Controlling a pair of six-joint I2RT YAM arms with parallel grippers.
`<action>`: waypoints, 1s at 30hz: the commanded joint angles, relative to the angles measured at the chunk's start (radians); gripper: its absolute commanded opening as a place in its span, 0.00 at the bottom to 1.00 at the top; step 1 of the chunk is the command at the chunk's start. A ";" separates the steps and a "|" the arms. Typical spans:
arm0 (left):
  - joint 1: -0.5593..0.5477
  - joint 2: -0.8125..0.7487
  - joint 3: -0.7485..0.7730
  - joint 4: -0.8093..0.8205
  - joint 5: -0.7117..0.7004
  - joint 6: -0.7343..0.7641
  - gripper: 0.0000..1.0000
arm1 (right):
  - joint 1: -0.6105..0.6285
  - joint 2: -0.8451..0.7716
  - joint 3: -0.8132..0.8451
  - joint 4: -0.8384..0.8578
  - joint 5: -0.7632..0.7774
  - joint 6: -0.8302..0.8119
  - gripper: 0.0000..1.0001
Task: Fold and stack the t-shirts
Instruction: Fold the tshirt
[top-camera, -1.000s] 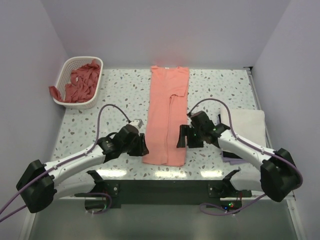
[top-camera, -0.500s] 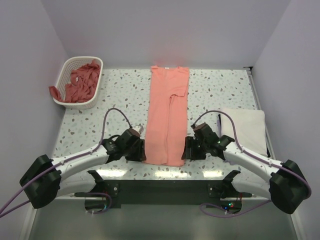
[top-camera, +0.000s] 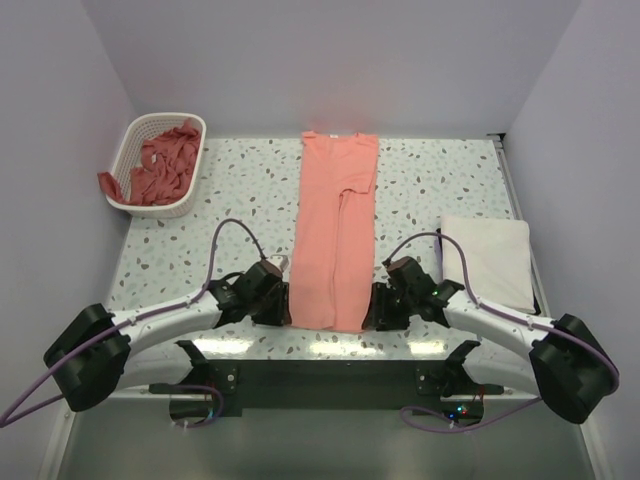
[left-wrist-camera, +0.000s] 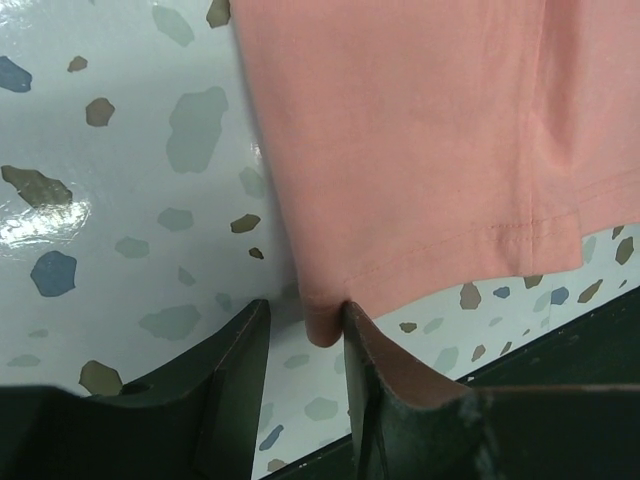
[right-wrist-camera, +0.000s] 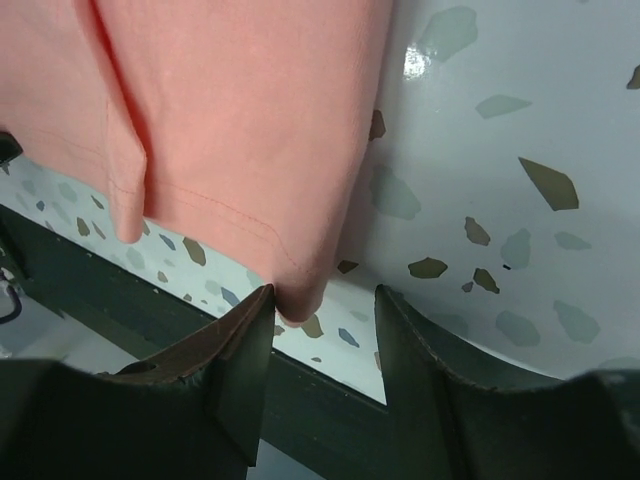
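Observation:
A salmon-pink t-shirt (top-camera: 335, 230) lies flat in the table's middle, folded lengthwise into a long strip with its hem towards the arms. My left gripper (top-camera: 283, 305) sits low at the hem's near left corner. In the left wrist view that corner (left-wrist-camera: 322, 318) pokes between the open jaws (left-wrist-camera: 305, 320) and touches the right finger. My right gripper (top-camera: 377, 305) is at the near right corner. There the cloth tip (right-wrist-camera: 298, 300) rests against the left finger of the open jaws (right-wrist-camera: 322, 310). A folded white t-shirt (top-camera: 487, 262) lies at the right.
A white lattice basket (top-camera: 130, 140) at the back left holds more crumpled pink t-shirts (top-camera: 160, 165), one hanging over its rim. The table's dark near edge (right-wrist-camera: 100, 290) runs just on the near side of both grippers. Walls close in the left, right and back sides.
Both grippers have slid back along the shirt's sides to its near hem corners. The right jaws have narrowed around the corner.

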 joint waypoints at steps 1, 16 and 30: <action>-0.008 0.021 -0.024 0.056 0.004 -0.016 0.39 | 0.004 0.018 -0.017 0.058 -0.031 0.030 0.48; -0.008 -0.040 -0.053 0.038 0.027 -0.059 0.00 | 0.004 0.014 -0.033 -0.035 -0.026 -0.004 0.02; -0.054 -0.119 -0.176 0.102 0.116 -0.172 0.00 | 0.004 -0.118 -0.128 -0.046 -0.098 0.048 0.00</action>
